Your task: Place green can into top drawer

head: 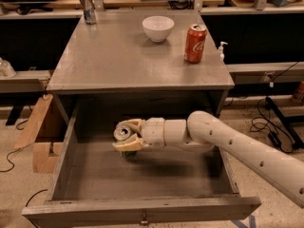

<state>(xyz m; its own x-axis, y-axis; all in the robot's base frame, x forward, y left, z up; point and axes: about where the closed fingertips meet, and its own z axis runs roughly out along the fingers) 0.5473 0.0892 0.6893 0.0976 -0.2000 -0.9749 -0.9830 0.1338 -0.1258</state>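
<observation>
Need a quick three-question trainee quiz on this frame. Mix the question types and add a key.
1. True or false: the gripper holds the green can inside the open top drawer.
2. Where on the tabletop does the slim silver-blue can stand? A) back left corner B) front right corner C) centre
3. How many cans stand on the tabletop?

Key:
1. True; the gripper still has the can but is starting to open above the drawer floor.
2. A
3. Two: the slim silver-blue can and the red cola can.
</observation>
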